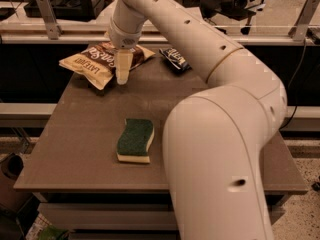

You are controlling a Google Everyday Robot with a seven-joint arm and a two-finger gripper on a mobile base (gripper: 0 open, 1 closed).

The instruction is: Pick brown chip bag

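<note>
The brown chip bag (95,61) lies flat at the far left of the table, with a dark brown middle with white script and a tan-yellow end pointing left. My gripper (122,75) hangs from the arm directly over the bag's right half, its pale tip low at the bag's near edge. The arm sweeps in from the right and covers part of the bag's right end.
A dark blue chip bag (175,59) lies at the far edge, partly behind the arm. A green and yellow sponge (135,140) sits mid-table. The brown table (75,134) has a rail and dark equipment behind it.
</note>
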